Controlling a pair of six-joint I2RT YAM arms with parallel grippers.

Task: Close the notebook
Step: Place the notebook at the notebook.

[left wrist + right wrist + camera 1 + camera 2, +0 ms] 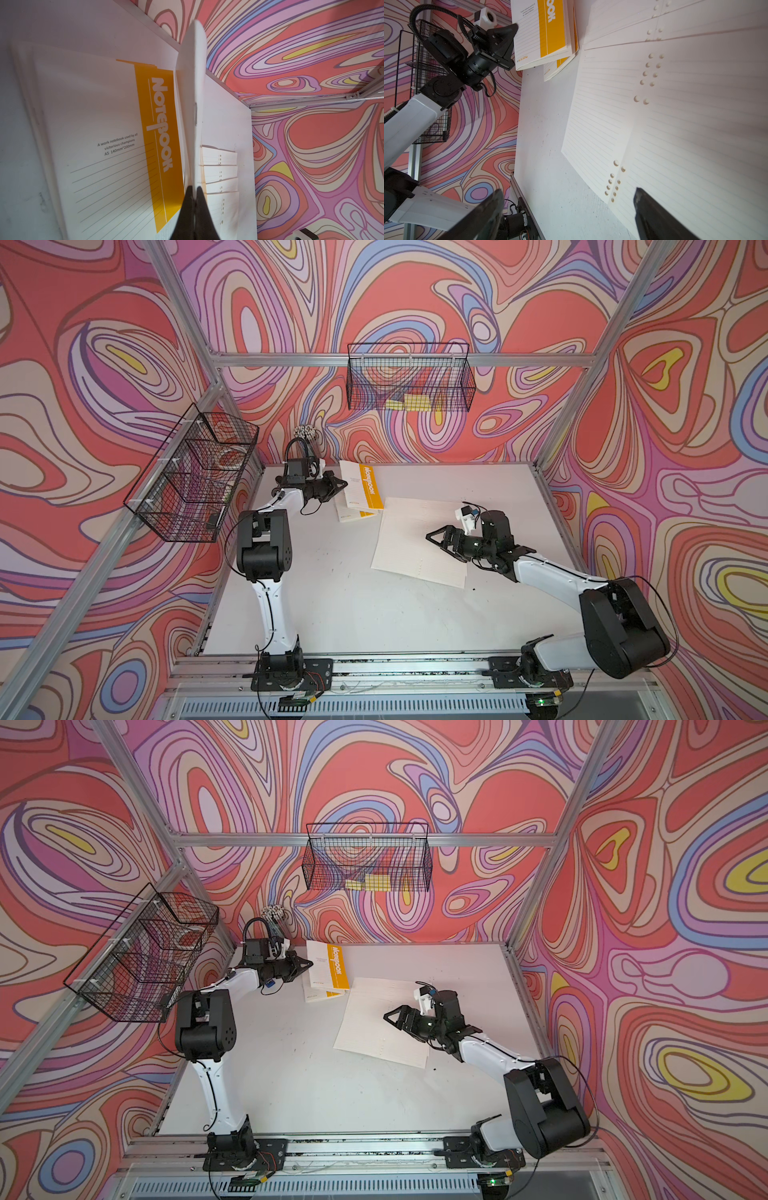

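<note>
The notebook [359,489] lies on the table [332,605] toward 11 o'clock, close to the far edge. Its cover faces up, with the yellow band along its 3 o'clock side. A second yellow-banded layer [368,514] sticks out beneath it toward 6 o'clock; I cannot tell whether it belongs to the same book. The left gripper [341,483] reaches in level from 9 o'clock, so the notebook sits directly at its 3 o'clock. Both top views show the tip meeting the notebook's 9 o'clock edge about halfway along. In the left wrist view the two black fingers [187,212] are clenched on a thin white leaf [192,93] seen edge-on. The leaf runs straight away from the tips, with the printed cover on one side and table and loose lined sheets on the other. Whether it is the cover or a page cannot be told. The right gripper [434,537] is well apart from the notebook, which lies at its 10 o'clock. It hangs over loose lined sheets [403,547] spread right of the table's middle, at about 4 o'clock from the notebook, their nearest corner just beside the lower layer. In the right wrist view its fingers [654,216] stand wide apart with nothing between them.
</note>
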